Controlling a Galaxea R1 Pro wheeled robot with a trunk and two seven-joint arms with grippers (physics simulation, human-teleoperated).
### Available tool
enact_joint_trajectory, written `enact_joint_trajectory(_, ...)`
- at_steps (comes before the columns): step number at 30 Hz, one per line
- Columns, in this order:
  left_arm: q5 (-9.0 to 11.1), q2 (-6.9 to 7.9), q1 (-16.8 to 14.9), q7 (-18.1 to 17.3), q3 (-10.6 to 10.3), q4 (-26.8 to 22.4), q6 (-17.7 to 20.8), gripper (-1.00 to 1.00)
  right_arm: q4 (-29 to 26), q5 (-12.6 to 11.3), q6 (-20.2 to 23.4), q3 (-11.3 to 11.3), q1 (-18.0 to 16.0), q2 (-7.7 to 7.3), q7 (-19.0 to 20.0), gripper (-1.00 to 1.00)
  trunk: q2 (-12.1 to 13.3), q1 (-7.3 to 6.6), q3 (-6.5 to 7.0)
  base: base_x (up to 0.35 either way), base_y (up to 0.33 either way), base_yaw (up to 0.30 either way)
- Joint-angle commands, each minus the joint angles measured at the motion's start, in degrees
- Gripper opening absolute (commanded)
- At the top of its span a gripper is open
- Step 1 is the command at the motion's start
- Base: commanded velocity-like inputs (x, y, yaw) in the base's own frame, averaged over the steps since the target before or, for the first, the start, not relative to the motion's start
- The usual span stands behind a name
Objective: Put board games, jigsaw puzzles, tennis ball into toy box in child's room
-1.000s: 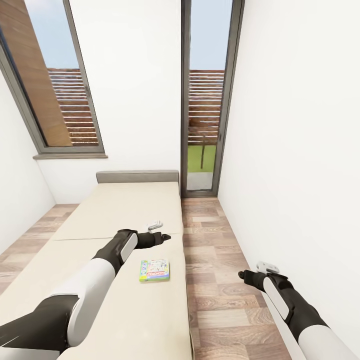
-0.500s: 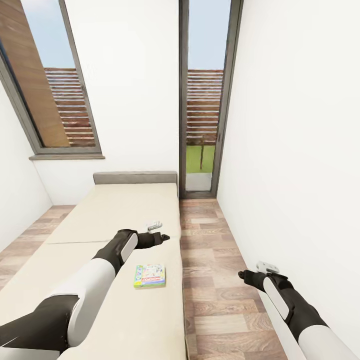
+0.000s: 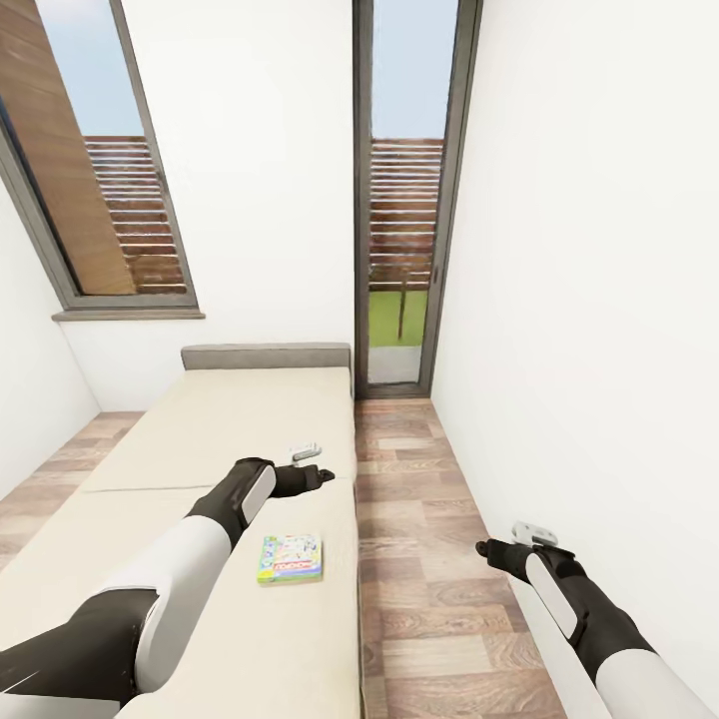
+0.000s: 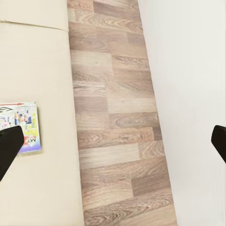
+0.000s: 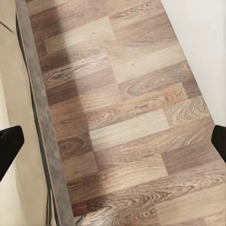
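One board game (image 3: pixel 291 558), a small flat box with a green and white cartoon cover, lies on the bed (image 3: pixel 230 419) near its right edge. My left gripper (image 3: pixel 325 472) hangs open over the mattress, a little beyond the game and apart from it. In the left wrist view the game (image 4: pixel 22 123) sits beside one dark fingertip (image 4: pixel 7 146), and nothing lies between the fingers. My right gripper (image 3: pixel 486 547) is open and empty above the wooden floor (image 3: pixel 419 499) near the right wall. The toy box, table, jigsaw puzzles and tennis ball are out of view.
A strip of wooden floor (image 5: pixel 127 122) runs between the bed's dark grey frame (image 5: pixel 40 117) and the white wall (image 3: pixel 579 300). A tall glass door (image 3: pixel 404 200) stands at the far end, and a window (image 3: pixel 90 170) at the left above the headboard (image 3: pixel 265 357).
The whole picture has shifted, so the camera has moved: the bed and the board game sit further left and lower. Both arms keep the same pose.
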Motion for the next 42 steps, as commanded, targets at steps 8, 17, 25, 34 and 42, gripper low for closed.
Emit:
enact_joint_trajectory(8, 0.1, -0.05, 0.0, 2.1, 0.4, -0.1, 0.4, 1.00, -0.1, -0.6, 0.1, 0.3, 0.0, -0.08, -0.5, 1.00, -0.1, 0.04, -0.13, 0.025, -0.024, 0.000)
enact_joint_trajectory(17, 0.1, -0.05, 0.0, 2.5, 0.5, 0.0, 0.2, 1.00, -0.1, -0.6, 0.0, 0.3, 0.0, -0.08, -0.6, 1.00, -0.1, 0.04, -0.13, 0.103, -0.002, 0.000)
enact_joint_trajectory(25, 0.0, -0.05, 0.0, 3.8, 0.4, 0.0, -1.5, 1.00, -0.1, -0.6, -0.1, 0.3, 0.0, -0.08, -0.6, 1.00, -0.1, 0.04, -0.13, 0.029, 0.000, 0.000)
enact_joint_trajectory(34, 0.2, -0.13, 0.0, 8.4, 0.5, 0.1, -1.7, 1.00, -0.1, -0.6, -0.1, 0.3, 0.0, -0.08, -0.5, 1.00, -0.1, 0.04, -0.13, 0.006, 0.000, 0.000)
enact_joint_trajectory(42, 0.2, -0.21, 0.0, 10.7, 0.4, 0.1, -1.7, 1.00, -0.1, -0.6, -0.1, 0.3, 0.0, -0.08, -0.6, 1.00, -0.1, 0.04, -0.13, 0.032, 0.000, 0.000)
